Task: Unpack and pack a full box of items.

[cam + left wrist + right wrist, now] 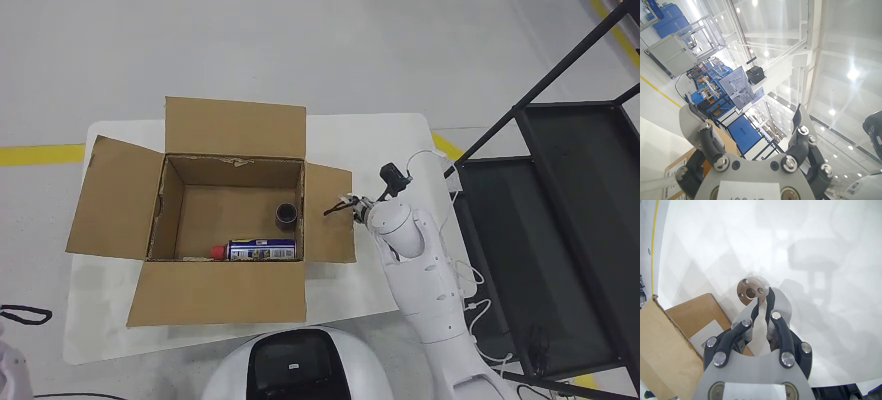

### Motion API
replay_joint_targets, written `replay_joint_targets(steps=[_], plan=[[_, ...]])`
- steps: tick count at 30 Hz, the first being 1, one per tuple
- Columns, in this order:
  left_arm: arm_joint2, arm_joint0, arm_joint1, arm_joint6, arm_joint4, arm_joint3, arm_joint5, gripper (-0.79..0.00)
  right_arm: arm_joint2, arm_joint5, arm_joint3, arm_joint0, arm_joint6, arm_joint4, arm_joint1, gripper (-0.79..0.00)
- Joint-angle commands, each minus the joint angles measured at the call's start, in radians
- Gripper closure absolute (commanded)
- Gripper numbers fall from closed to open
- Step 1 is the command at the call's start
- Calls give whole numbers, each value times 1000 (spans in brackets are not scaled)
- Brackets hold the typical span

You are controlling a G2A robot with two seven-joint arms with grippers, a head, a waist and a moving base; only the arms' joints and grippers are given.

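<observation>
The box (235, 215) at centre left was plain brown cardboard. Low inside it, the can (262, 250) was blue with a red cap, and the cylinder (287, 213) above it was dark. The desk (390, 140) was white. The flange (753, 285) was dull bronze. The right tool (763, 296) and the left tool (745, 107) were grey with black ribbed pads. A yellow stripe (40, 154) crossed the grey floor.
</observation>
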Motion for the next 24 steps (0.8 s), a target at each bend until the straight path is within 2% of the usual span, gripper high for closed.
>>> replay_joint_targets(steps=[1, 3, 4, 5, 6, 7, 8, 9, 10, 13, 15, 17, 24], plan=[[0, 0, 0, 0, 0, 0, 0, 0, -1, 3, -38, -17, -16, -6, 2, -640], [0, 0, 0, 0, 0, 0, 0, 0, 3, 0, -83, -36, -24, -12, 5, -646], [0, 0, 0, 0, 0, 0, 0, -215, 8, 2, -105, -48, -28, -17, 7, -646], [0, 0, 0, 0, 0, 0, 0, -785, 14, 1, -132, -60, -35, -21, 9, -646], [0, 0, 0, 0, 0, 0, 0, -785, 20, 0, -155, -73, -40, -25, 11, -643], [0, 0, 0, 0, 0, 0, 0, -606, 24, 2, -181, -84, -42, -32, 13, -646], [0, 0, 0, 0, 0, 0, 0, -385, 28, 3, -208, -95, -44, -37, 15, -650], [0, 0, 0, 0, 0, 0, 0, -465, 30, -2, -233, -107, -45, -45, 17, -656], [0, 0, 0, 0, 0, 0, 0, -785, 29, -17, -262, -116, -45, -63, 20, -665], [0, 0, 0, 0, 0, 0, 0, -785, 19, -92, -352, -143, -34, -105, 29, -714], [0, 0, 0, 0, 0, 0, 0, -785, 18, -126, -408, -163, -35, -117, 33, -708], [0, 0, 0, 0, 0, 0, 0, -785, 11, -144, -454, -180, -30, -151, 38, -782], [0, 0, 0, 0, 0, 0, 0, -785, -42, -180, -559, -171, 60, -290, 51, -785]])
